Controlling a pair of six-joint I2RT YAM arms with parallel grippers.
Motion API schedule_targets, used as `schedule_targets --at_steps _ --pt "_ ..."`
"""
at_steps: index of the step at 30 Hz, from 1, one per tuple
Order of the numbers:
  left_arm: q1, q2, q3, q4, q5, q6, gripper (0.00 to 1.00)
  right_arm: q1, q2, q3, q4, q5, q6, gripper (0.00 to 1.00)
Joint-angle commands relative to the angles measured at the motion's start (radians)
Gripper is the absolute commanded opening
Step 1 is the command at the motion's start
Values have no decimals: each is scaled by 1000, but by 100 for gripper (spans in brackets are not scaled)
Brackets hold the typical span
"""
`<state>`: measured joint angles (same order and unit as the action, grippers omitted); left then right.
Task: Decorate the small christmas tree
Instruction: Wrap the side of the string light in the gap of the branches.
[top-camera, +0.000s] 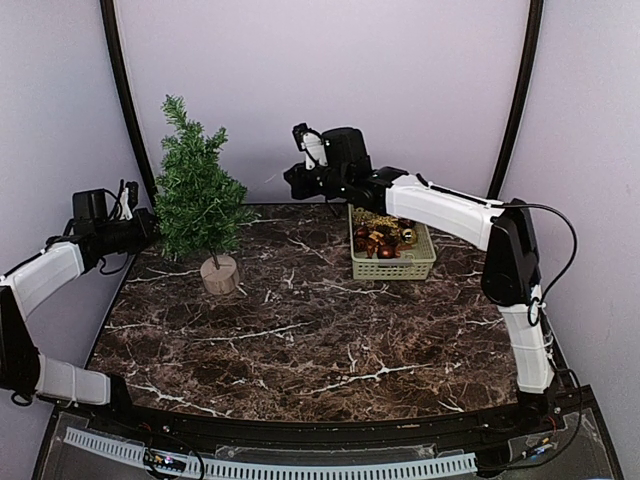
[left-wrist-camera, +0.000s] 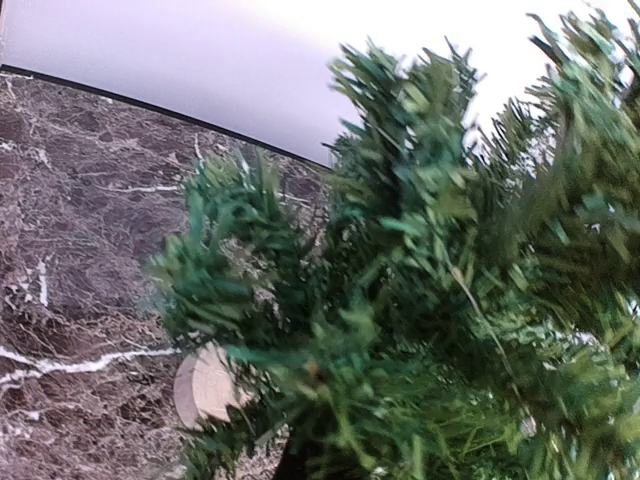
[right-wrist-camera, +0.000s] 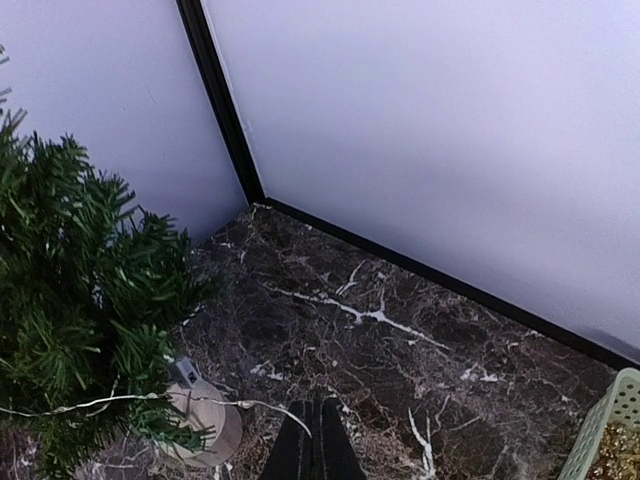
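Pale lilac walls (top-camera: 320, 90) close round a dark, white-veined marble table (top-camera: 300, 340).

- The small christmas tree (top-camera: 197, 205) stands upright at the left rear on its round stump base (top-camera: 220, 275).
- A green basket (top-camera: 395, 268) sits at the right rear, well apart from the tree, with gold and red ornaments (top-camera: 380, 240) heaped inside.
- The left gripper (top-camera: 150, 228) is pressed into the tree's left side with its jaws closed. Its wrist view is mostly blurred needles, so whether a branch is pinched cannot be told.
- The right gripper (right-wrist-camera: 315, 445) hangs raised between tree and basket, its fingers pressed together.
- A thin pale thread (right-wrist-camera: 100, 403) crosses the lower branches and seems to end at those fingertips. It may be held.

Risk: the tree looks top-heavy on a small base. A sideways push from the left arm, or a tug on the thread, could tip it or drag it. The thread could also snag on the needles.

Writing: no brand, label or text is readable anywhere.
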<state>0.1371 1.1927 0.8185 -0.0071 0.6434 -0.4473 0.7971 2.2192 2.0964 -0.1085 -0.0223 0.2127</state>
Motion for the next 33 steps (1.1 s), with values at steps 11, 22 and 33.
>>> schedule_targets --at_steps 11,22,33 --pt "31 33 114 -37 -11 87 7 21 9 -178 61 -103 47 0" --pt "-50 -314 119 -393 -167 203 61 61 -16 -240 81 -142 50 0" --pt "-264 -437 -55 -368 -237 -33 64 81 -58 -289 104 -142 64 0"
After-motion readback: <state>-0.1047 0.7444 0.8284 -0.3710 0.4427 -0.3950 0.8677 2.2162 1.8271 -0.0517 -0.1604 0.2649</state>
